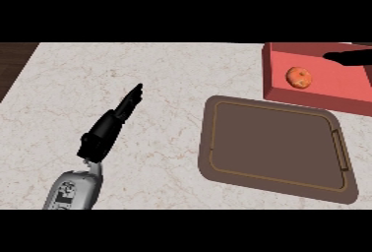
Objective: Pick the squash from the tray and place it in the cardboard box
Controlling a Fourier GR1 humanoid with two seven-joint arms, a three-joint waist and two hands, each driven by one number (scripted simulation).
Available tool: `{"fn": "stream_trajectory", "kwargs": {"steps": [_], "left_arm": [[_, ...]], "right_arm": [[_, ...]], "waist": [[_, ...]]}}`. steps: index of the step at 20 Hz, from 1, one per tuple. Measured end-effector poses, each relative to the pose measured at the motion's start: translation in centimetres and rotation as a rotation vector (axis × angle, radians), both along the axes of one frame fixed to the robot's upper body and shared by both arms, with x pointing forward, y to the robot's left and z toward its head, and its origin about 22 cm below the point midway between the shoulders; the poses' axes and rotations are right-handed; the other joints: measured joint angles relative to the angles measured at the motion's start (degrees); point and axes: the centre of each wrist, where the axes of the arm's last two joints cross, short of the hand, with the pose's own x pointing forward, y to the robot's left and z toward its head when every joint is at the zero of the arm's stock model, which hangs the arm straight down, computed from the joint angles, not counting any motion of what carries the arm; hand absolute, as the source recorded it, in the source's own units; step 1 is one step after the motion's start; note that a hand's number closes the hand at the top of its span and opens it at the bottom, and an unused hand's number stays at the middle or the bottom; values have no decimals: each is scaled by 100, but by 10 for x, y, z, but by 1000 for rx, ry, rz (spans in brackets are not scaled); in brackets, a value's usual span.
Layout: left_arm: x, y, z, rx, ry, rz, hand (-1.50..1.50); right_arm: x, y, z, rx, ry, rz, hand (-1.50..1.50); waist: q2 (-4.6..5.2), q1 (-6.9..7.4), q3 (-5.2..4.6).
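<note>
Nearest, at 7 o'clock: grey left forearm (75,189), coming up from the lower edge over the pale marbled desk (167,64). Just beyond it, left hand (109,129), black, fingers straight and pressed together, pointing toward 1 o'clock. Holding nothing, touching nothing, well apart from every task thing.

Further out, toward 4 o'clock from the centre: brown tray (205,142), flat on the desk, raised rim all round. Nothing lying in it.

Farthest, at 2 o'clock: red-walled box (270,74), open at the top, cut off by the right edge, its near wall just beyond the tray's far corner. Inside, on the box floor near the left wall: squash (298,77), small, round, orange, lying free.

Above the box's far right part, entering from 3 o'clock: dark tip of the right hand (347,57). Apart from the squash, not touching it. Too little showing to tell whether spread or closed.

Judging by how things lie: pick done, carry done, release done, with the squash out of the tray and resting in the box. Left to do, probably only drawing the right hand clear of the box. Nothing asked of the left hand.
</note>
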Motion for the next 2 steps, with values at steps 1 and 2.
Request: {"fn": "stream_trajectory", "kwargs": {"steps": [1,2], "left_arm": [[-1,-3,1,-1,2,0,0],[-3,-2,1,3,5,2,0]], "right_arm": [[-2,-6,3,45,-32,-3,-150],[-5,-14,6,90,-60,-7,-150]], "waist": [[-7,-8,1],[-18,-20,1]]}}
